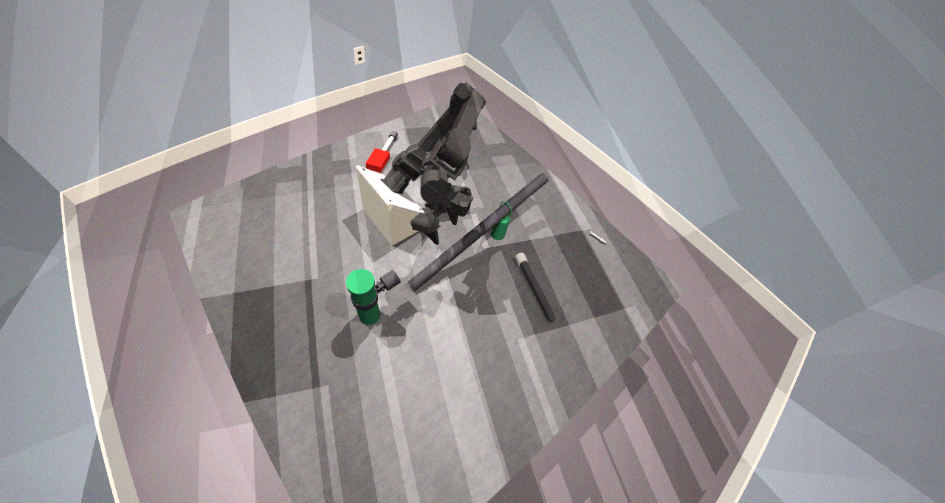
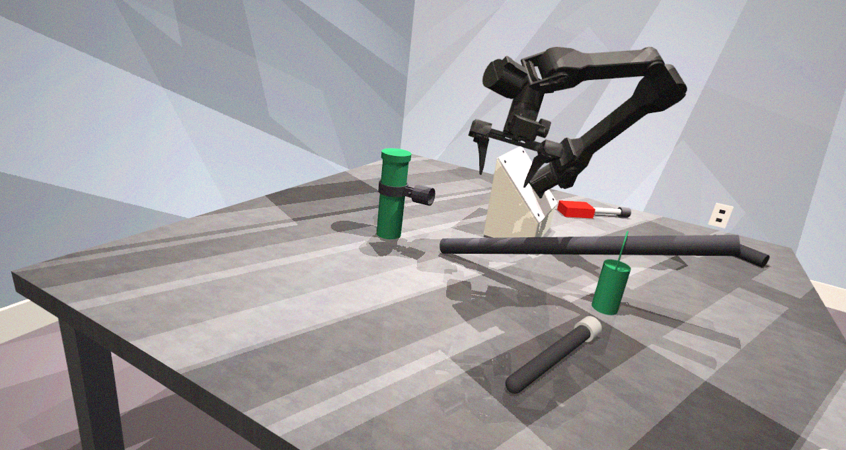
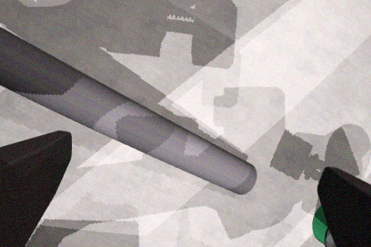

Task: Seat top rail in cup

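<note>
The dark grey rail (image 1: 462,244) (image 2: 532,245) (image 3: 154,127) passes through the thin green loop (image 2: 622,249) on the short green post (image 1: 500,229) (image 2: 611,287). Its near end lies apart from the black end cup (image 1: 390,280) (image 2: 423,195) and lower than it. The cup is empty and hangs on the brace band (image 1: 366,306) (image 2: 390,189), around the big green post (image 1: 368,316) (image 2: 390,219), a little above mid-height and below its cap (image 1: 360,281) (image 2: 395,153). My gripper (image 1: 445,232) (image 2: 503,180) (image 3: 200,163) is open and empty, above the rail's near part, not touching it.
A cream wedge-shaped block (image 1: 390,225) (image 2: 508,213) stands behind the rail, beside the arm. A red-and-white tool (image 1: 377,159) (image 2: 575,209) lies beyond it. A dark rod with a white end (image 1: 536,292) (image 2: 550,359) and a small bolt (image 1: 597,237) lie on the table's other side.
</note>
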`<state>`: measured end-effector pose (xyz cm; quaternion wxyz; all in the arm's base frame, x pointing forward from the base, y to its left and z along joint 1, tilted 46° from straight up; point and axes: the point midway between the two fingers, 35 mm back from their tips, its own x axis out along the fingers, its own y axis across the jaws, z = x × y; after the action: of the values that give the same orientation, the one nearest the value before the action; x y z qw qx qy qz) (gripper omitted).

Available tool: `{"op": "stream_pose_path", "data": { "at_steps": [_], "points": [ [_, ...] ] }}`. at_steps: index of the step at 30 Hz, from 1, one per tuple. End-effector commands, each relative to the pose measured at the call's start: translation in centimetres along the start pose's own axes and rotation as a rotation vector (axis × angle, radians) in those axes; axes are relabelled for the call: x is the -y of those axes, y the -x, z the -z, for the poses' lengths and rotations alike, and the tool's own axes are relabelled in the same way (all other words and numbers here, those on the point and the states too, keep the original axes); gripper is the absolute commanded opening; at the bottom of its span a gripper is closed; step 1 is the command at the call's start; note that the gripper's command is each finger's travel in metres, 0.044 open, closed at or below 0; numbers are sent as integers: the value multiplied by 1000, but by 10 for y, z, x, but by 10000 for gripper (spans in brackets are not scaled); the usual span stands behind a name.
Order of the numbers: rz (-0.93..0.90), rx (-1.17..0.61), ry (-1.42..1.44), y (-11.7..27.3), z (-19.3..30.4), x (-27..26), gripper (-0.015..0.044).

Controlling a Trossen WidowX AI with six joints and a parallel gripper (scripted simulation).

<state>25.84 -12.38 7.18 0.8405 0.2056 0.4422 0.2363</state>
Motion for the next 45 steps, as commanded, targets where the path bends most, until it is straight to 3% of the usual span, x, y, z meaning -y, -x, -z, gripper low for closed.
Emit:
{"op": "stream_pose_path", "data": {
  "at_steps": [1,6,9,30,36,45],
  "points": [
    [-128,-148,565,-29,-2,-11,440],
    [-294,-219,1045,-52,-1,-21,440],
    [-352,-230,1182,-58,-1,-24,440],
    [-352,-230,1182,-58,-1,-24,440],
    [-352,-229,1182,-89,11,-29,440],
    [-353,-228,1182,-103,17,-32,440]
  ]
}}
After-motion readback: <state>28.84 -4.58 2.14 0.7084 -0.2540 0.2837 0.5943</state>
